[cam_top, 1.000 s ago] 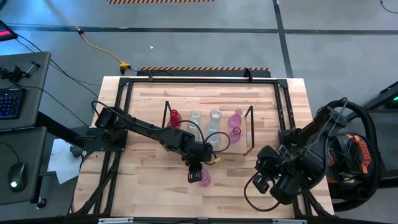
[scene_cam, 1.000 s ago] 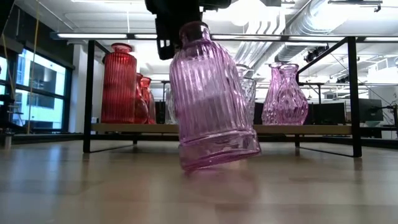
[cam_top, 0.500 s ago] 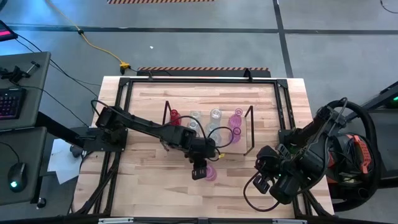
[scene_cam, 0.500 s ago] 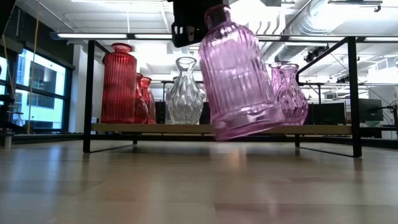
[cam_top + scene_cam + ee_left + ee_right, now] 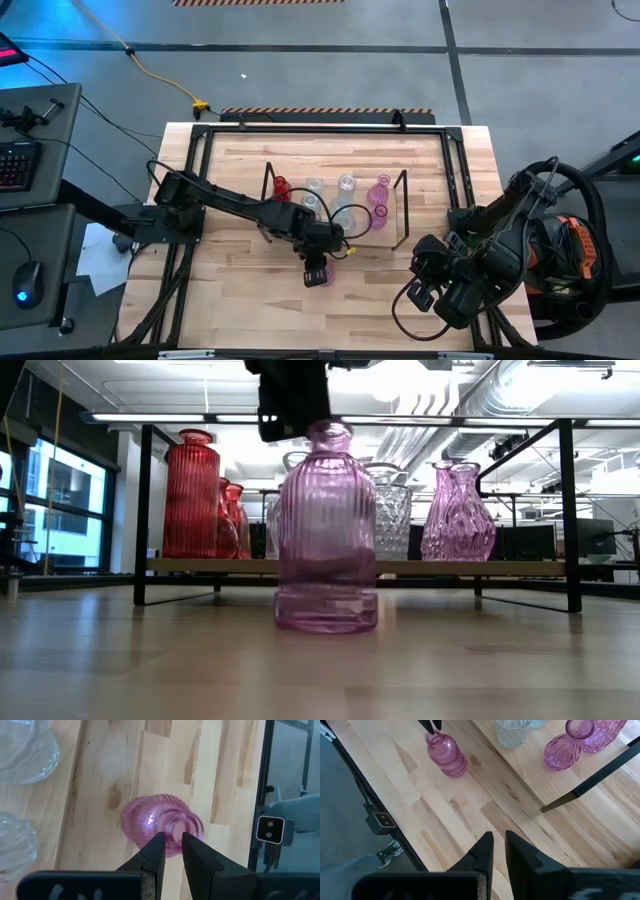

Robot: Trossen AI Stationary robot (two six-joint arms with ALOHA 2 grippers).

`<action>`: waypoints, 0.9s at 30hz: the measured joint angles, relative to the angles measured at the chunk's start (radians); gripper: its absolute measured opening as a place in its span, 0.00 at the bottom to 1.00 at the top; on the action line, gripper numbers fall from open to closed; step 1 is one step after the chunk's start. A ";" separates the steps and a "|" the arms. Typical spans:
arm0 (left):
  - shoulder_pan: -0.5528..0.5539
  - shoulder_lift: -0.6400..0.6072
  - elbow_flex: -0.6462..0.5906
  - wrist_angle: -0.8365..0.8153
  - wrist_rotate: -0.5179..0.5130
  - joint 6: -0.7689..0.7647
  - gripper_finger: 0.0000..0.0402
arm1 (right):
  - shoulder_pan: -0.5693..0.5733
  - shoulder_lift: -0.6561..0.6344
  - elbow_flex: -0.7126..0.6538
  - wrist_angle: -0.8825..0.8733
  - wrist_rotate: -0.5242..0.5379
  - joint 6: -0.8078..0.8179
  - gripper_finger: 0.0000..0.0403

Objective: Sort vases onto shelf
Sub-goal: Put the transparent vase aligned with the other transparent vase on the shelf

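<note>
- Standing upright on the bare tabletop [image 5: 240,300], a ribbed pink bottle vase [image 5: 326,530] sits in front of the shelf [image 5: 350,567], between the shelf's near edge and the table's front edge.
- The left gripper [image 5: 170,851] hangs directly above the vase's neck; in the left wrist view its jaws stand slightly apart on either side of the mouth, and whether they touch the glass cannot be told.
- In the low view the dark body of that gripper sits at the vase's rim, with the vase's base flat on the wood.
- On the shelf board, a tall red ribbed vase [image 5: 190,495] stands at one end with a smaller red vase [image 5: 233,518] beside it.
- Clear glass vases [image 5: 392,515] occupy the shelf's middle, partly hidden behind the pink bottle.
- Two pink vases [image 5: 457,512] stand close together near the other end.
- The right gripper [image 5: 498,851] waits over the tabletop's right front area, well away from the shelf, its jaws nearly together and holding nothing.
</note>
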 joint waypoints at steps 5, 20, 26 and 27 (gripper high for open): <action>0.000 0.000 0.000 -0.023 -0.015 -0.003 0.14 | 0.000 0.000 0.000 0.001 0.000 0.000 0.07; 0.000 -0.098 0.000 0.032 -0.035 -0.027 0.15 | -0.035 0.000 0.000 0.134 0.035 -0.246 0.07; 0.000 -0.189 0.000 0.025 -0.064 -0.002 0.15 | -0.156 0.019 0.001 0.422 -0.128 -0.637 0.07; -0.001 -0.204 0.000 0.017 -0.074 -0.002 0.15 | -0.184 0.031 0.001 0.460 -0.169 -0.693 0.07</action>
